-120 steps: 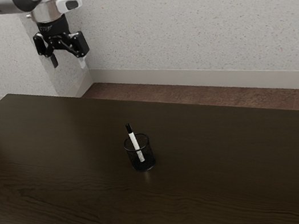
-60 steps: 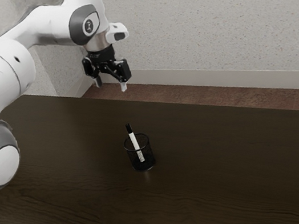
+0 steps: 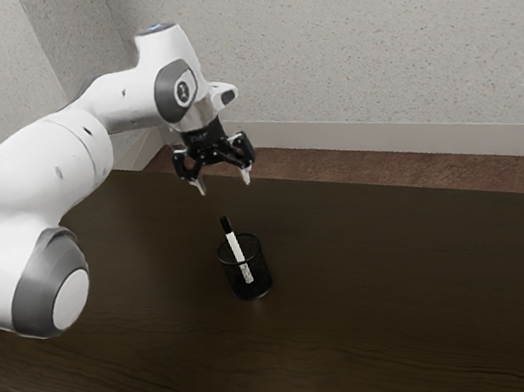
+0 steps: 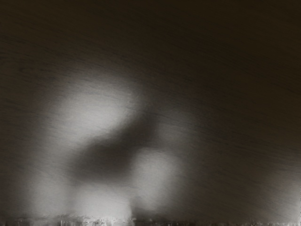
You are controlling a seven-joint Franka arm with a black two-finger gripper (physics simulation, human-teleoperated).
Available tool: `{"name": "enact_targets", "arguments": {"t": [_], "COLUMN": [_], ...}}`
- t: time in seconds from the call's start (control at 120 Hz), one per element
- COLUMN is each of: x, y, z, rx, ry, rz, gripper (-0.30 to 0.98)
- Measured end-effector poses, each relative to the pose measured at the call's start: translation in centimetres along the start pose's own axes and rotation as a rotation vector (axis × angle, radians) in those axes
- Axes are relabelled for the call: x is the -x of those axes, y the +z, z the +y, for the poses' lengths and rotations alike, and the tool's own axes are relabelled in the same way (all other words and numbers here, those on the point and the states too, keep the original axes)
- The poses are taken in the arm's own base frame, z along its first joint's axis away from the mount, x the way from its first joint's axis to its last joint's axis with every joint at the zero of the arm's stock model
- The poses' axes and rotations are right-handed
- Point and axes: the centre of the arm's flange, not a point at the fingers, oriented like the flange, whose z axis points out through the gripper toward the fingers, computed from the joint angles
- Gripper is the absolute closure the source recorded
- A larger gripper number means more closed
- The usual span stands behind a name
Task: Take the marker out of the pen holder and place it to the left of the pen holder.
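Black 2-finger tool [image 3: 225, 180] hangs open, nothing btwn its fingers, above & apart from the mesh pen holder [image 3: 249, 282]; white marker w/ black cap [image 3: 237, 248] leans in holder, cap end up past rim; holder upright on dark wood worktop [image 3: 380, 287]

Hand [image 3: 225, 183] aloft, marker [image 3: 236, 247] in pen holder [image 3: 260, 275]

Arm [image 3: 44, 182] cut off at exterior view's left edge; pale patches [image 4: 96, 110] on table [image 4: 225, 70] blurred.
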Motion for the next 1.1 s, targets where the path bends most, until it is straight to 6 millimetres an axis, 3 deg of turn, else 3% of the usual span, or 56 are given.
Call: {"name": "enact_targets", "arguments": {"t": [0.258,0.5,0.858,1.1], "x": [1.9,3.8,4.0,4.1], "y": [4.4,4.9,4.8,4.9], "z": [-0.9,-0.6,-0.5,-0.5], "rx": [-0.002,-0.015,-0.040,-0.048], "ry": [-0.194,-0.300,-0.393,-0.434], "rz": [-0.207,-0.268,-0.264,-0.268], "gripper": [0.00,0.02,0.50,0.68]}}
